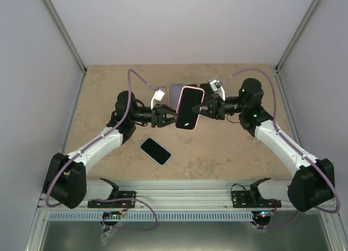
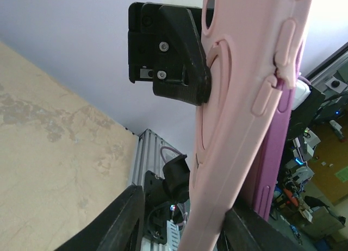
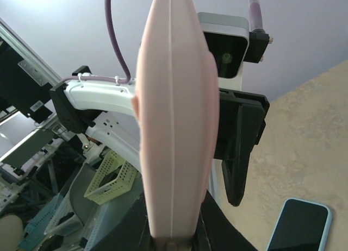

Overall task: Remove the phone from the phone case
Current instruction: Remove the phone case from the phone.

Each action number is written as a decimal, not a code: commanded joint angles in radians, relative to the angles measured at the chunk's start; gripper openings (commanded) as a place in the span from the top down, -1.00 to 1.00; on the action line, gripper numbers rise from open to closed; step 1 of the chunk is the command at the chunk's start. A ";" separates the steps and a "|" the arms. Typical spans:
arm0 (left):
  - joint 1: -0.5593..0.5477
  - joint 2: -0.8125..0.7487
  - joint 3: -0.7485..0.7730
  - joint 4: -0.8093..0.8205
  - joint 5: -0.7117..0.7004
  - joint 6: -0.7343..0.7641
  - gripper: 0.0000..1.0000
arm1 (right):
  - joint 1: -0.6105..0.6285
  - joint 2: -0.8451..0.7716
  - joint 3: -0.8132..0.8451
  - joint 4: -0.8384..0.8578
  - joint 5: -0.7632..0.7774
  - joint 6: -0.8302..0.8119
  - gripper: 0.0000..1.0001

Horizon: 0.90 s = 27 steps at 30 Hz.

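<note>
Phone [image 1: 187, 111]: dark screen facing the top camera, partly out of the case, held in the air between the two arms above the middle of the counter [image 1: 234, 153].
Case [image 2: 244, 126]: pink, tilted, only partly round the phone; its side buttons show in the left wrist view.
Right jaws: closed tight on the case's right edge; one finger [image 2: 179, 61] is pressed flat on the case's back.
Left jaws: partly open, astride the case's left edge; one finger [image 2: 122, 221] stands clear of the case with a gap showing. Whether the other touches it I cannot tell.
Blue phone [image 1: 156, 151]: screen up, flat on the counter, nearer the bases, beside the left arm.
Third phone [image 1: 176, 90]: flat on the counter behind the held case, partly hidden.
</note>
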 commanded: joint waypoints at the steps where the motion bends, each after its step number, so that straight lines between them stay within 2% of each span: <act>1: -0.007 -0.006 0.091 0.053 -0.094 -0.013 0.22 | 0.079 0.008 -0.040 -0.118 -0.100 -0.102 0.99; 3: -0.007 -0.009 0.089 0.066 -0.081 -0.020 0.24 | 0.080 0.013 -0.043 -0.118 -0.095 -0.102 0.99; 8: -0.008 -0.016 0.056 0.140 -0.070 -0.075 0.60 | 0.077 0.042 0.007 -0.178 -0.060 -0.140 0.99; 13: -0.007 -0.025 0.037 0.172 -0.067 -0.099 0.82 | 0.053 0.087 0.087 -0.300 0.026 -0.225 0.99; 16: -0.007 -0.028 0.028 0.174 -0.067 -0.101 0.96 | 0.032 0.101 0.103 -0.325 0.062 -0.227 0.90; 17: -0.007 -0.028 0.026 0.176 -0.068 -0.104 1.00 | 0.026 0.104 0.109 -0.335 0.077 -0.232 0.82; 23: 0.005 -0.016 0.045 0.104 -0.128 -0.127 1.00 | -0.023 0.127 0.177 -0.418 0.161 -0.291 -0.03; 27: 0.016 -0.009 0.053 0.070 -0.173 -0.160 1.00 | -0.047 0.141 0.263 -0.544 0.260 -0.405 -0.35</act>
